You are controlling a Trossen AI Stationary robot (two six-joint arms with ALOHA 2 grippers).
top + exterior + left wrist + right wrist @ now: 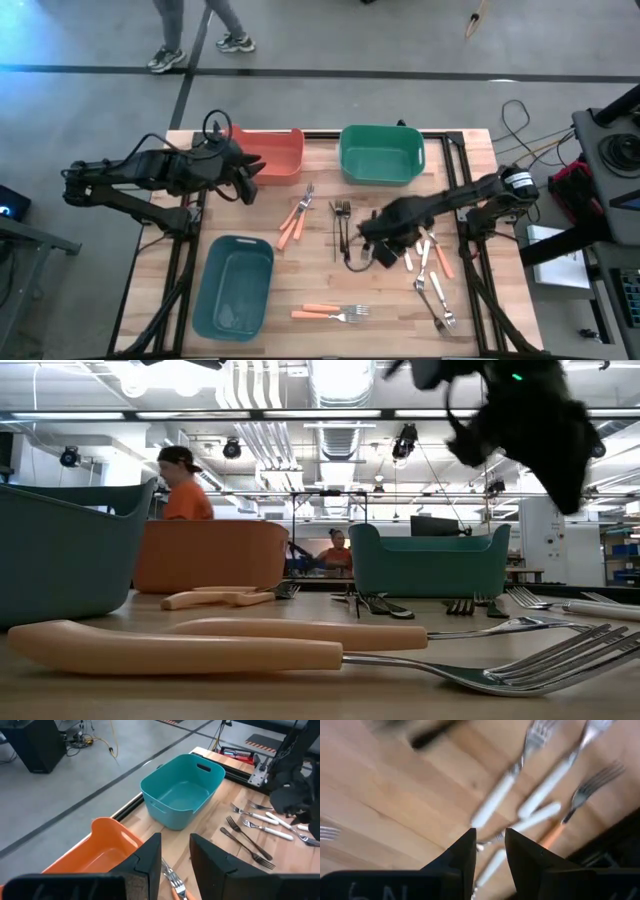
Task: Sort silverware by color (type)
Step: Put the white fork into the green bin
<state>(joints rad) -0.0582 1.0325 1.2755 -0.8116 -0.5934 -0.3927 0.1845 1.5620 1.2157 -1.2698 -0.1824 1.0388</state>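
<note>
The silverware lies in loose groups on the wooden table. Orange-handled forks [296, 217] lie near the middle and more [330, 313] at the near edge. Black forks [341, 224] lie at the centre, and white-handled forks [428, 262] lie to the right. My right gripper [379, 250] hovers open above the table between the black and white forks. In the right wrist view the white handles [496, 799] lie just beyond its fingers [490, 842]. My left gripper [246, 186] is open and waits beside the orange bin [272, 155], touching nothing.
A green bin [380, 153] stands at the far edge beside the orange bin, and a blue-teal bin [236, 286] stands near the left front. A person walks beyond the far edge. Bare wood shows between the bins and at the centre front.
</note>
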